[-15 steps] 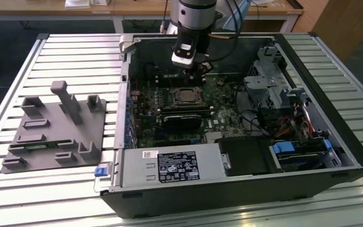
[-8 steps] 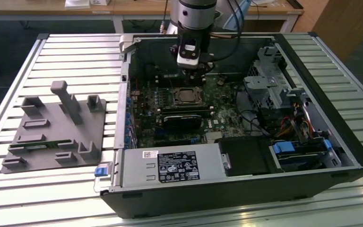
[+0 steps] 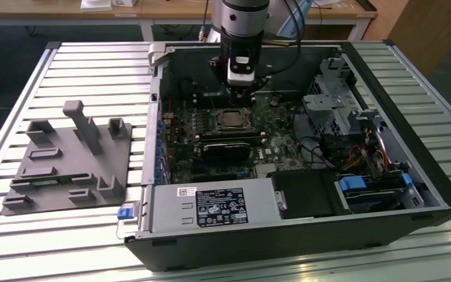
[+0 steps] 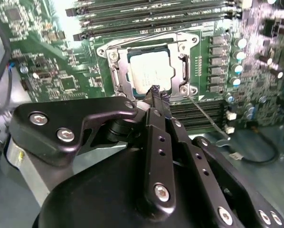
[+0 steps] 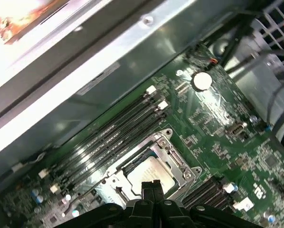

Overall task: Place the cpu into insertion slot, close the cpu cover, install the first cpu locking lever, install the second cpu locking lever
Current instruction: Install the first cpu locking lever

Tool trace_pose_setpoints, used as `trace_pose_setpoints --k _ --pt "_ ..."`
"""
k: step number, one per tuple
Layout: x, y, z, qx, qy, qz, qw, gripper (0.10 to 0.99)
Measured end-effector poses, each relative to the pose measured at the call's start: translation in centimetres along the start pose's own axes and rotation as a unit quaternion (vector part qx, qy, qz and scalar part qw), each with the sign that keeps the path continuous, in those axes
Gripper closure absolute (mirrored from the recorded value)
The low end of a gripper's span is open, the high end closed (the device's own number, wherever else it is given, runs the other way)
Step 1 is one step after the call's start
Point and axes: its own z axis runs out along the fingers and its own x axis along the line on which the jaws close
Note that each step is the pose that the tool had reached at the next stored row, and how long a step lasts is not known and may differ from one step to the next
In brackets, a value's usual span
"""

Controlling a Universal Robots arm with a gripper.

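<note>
Exterior view: gripper (image 3: pixel 241 87) hangs inside the open pc case (image 3: pixel 437 194), close over the motherboard (image 3: pixel 280 147) and just beside the cpu (image 3: pixel 231 119). Chip reads as a small dull grey square in a silvery frame. Grey fixture (image 3: pixel 69 158) sits on the slatted table (image 3: pixel 22 70), close beside the case.

Second wrist view: cpu (image 4: pixel 150 71) lies flat with a pale silver-grey top. The cpu cover (image 4: pixel 146 43) is down around it as a thin silvery frame. Gripper (image 4: pixel 157 93) fingers are together with nothing between them. The tips hide the chip's near edge; contact can't be told. A thin metal rod (image 4: pixel 206 116) runs from a frame corner across the dark slots (image 4: pixel 199 109).

First wrist view: cpu (image 5: pixel 154 172) is seated in the insertion slot (image 5: pixel 132 165), which shows as a dark strip beside it. The fingertips (image 5: pixel 146 187) cut off one edge of the chip.
</note>
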Motion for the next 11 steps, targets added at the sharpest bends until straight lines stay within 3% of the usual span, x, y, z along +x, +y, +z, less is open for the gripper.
trace_pose_setpoints --k 6,11 --pt "0.00 0.00 0.02 0.0004 0.0012 -0.054 0.9986 0.980" --pt "0.00 0.00 0.03 0.0006 0.0020 -0.099 0.9951 0.980"
